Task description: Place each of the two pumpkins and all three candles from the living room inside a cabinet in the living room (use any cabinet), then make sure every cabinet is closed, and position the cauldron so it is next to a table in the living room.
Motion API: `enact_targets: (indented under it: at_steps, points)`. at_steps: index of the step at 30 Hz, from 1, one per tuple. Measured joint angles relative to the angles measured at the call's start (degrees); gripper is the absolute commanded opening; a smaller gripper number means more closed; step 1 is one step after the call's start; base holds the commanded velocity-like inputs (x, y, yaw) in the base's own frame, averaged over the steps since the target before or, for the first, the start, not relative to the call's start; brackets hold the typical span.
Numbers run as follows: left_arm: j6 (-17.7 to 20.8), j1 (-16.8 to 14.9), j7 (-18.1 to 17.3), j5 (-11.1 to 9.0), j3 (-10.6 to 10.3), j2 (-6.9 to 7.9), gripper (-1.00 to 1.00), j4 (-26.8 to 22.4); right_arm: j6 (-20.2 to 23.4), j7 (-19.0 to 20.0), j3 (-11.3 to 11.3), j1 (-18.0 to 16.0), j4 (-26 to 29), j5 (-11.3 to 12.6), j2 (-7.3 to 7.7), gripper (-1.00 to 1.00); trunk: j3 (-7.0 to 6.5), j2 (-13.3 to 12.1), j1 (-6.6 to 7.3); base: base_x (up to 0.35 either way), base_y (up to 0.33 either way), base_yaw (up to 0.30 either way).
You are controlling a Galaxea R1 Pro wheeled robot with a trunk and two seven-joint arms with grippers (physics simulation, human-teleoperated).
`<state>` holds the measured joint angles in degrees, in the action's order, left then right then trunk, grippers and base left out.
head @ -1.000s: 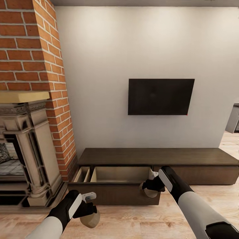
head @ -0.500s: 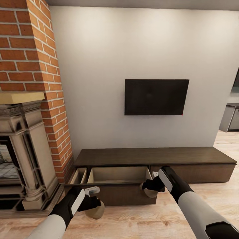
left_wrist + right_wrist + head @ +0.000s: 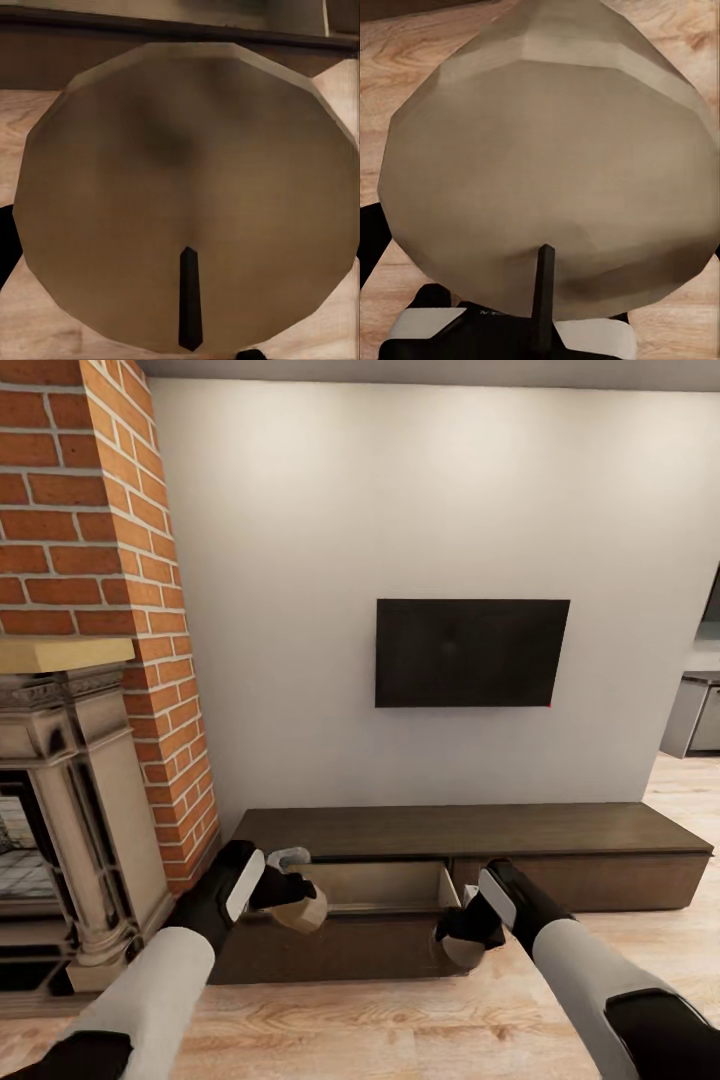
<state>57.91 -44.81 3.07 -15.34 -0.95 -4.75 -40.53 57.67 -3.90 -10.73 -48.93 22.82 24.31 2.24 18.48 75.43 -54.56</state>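
Observation:
My left gripper [image 3: 296, 900] is shut on a tan candle [image 3: 305, 913], held over the front edge of the open drawer [image 3: 375, 885] of the long dark-brown cabinet [image 3: 470, 830]. The same candle [image 3: 187, 195] looms close in the left wrist view, its dark wick [image 3: 190, 300] showing near the bottom. My right gripper [image 3: 462, 940] is shut on a second tan candle [image 3: 463, 952], low in front of the drawer's right corner, above the wood floor. That candle [image 3: 547, 165] and its wick [image 3: 542, 289] show large in the right wrist view.
A brick chimney [image 3: 100, 590] and a stone fireplace [image 3: 70, 830] stand at the left. A black TV [image 3: 470, 652] hangs on the white wall above the cabinet. Grey kitchen units [image 3: 695, 715] show at the far right. Pale wood floor [image 3: 400, 1030] runs in front of the cabinet.
My left arm has risen and moved forward, carrying its candle from near the floor up to the open drawer's front. The right gripper has dropped slightly with its candle.

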Motion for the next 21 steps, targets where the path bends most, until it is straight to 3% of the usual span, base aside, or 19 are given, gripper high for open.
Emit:
enact_targets:
  at_steps: [3,4,5,7,8,11,14,17,21]
  points:
    - [-0.13,-5.65,0.27,-0.24,0.01,-1.35,-1.00,7.48,-0.03,-0.01,0.00,-2.21,-1.34,0.00,-0.12,-1.00,-0.01,0.00,0.00,0.000,0.000,0.000]
    - [-0.33,-10.90,0.75,0.46,-0.02,-1.98,-1.00,15.77,-0.03,-0.02,-0.05,-3.36,-1.72,-0.28,-0.72,-1.00,-0.01,-0.02,0.00,0.000,0.000,0.000]
    - [-0.38,-12.96,1.01,0.28,0.03,-2.13,-1.00,18.28,-0.06,0.00,0.02,-3.77,-1.76,0.72,-1.05,-1.00,-0.01,0.00,0.00,0.000,0.000,0.000]
    - [-0.43,-15.61,1.60,0.79,-0.02,-2.41,-1.00,21.22,0.01,-0.03,-0.25,-5.07,-1.84,-0.33,-2.12,-1.00,-0.01,0.00,0.00,0.000,0.000,0.000]
    - [-0.45,-15.98,1.71,0.60,-0.01,-2.70,-1.00,21.67,0.00,-0.02,0.01,-5.59,-1.83,0.72,-2.61,-1.00,0.00,0.00,0.00,0.000,0.000,0.000]
    - [-0.46,-16.50,3.28,0.97,0.00,-3.67,-1.00,22.50,0.80,-0.14,-0.54,-6.76,-1.82,-0.61,-4.26,-1.00,0.01,0.00,0.00,0.000,0.000,0.000]
    - [-0.44,-16.56,6.65,1.25,0.00,-4.50,-1.00,22.68,1.12,-0.18,-0.76,-6.99,-1.70,-3.09,-4.65,-1.00,0.01,0.00,0.00,0.000,0.000,0.000]
    - [-0.37,-16.58,12.15,1.75,-0.03,-5.09,-1.00,22.80,1.29,-0.15,-0.82,-7.09,-1.57,-5.91,-4.84,-1.00,0.01,0.00,0.00,0.000,0.000,0.000]
    - [-1.18,-16.58,14.49,1.31,0.08,-5.24,-1.00,24.60,1.73,-0.07,-1.02,-7.11,-1.46,-7.05,-4.90,-1.00,0.02,-0.01,0.00,0.000,0.000,0.000]
